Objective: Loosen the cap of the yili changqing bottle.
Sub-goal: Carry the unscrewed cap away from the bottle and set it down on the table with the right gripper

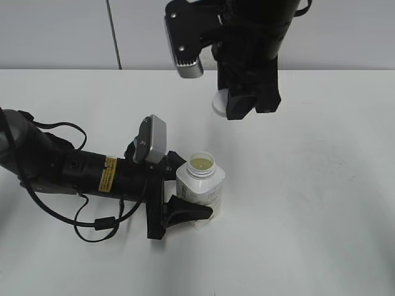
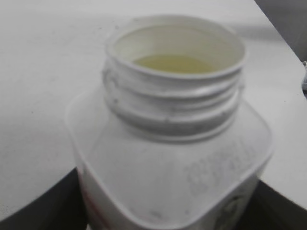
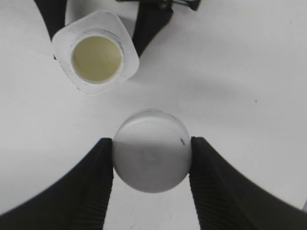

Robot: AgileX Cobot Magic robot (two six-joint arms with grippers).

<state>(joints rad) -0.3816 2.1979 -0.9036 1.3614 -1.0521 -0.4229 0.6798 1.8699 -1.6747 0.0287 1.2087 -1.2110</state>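
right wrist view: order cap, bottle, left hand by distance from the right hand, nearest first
1. cap: clamped between the right hand fingers, touching them.
2. yili changqing bottle: upper left, open mouth, apart from the cap.
3. left hand: top edge, its fingers flanking the bottle; barely farther, near a tie.

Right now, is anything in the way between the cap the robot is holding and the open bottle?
No, nothing visible is. The right gripper holds the cap up above the table, off to one side of the bottle. Only bare table shows between them. The left gripper grips the bottle's body, not its open neck.
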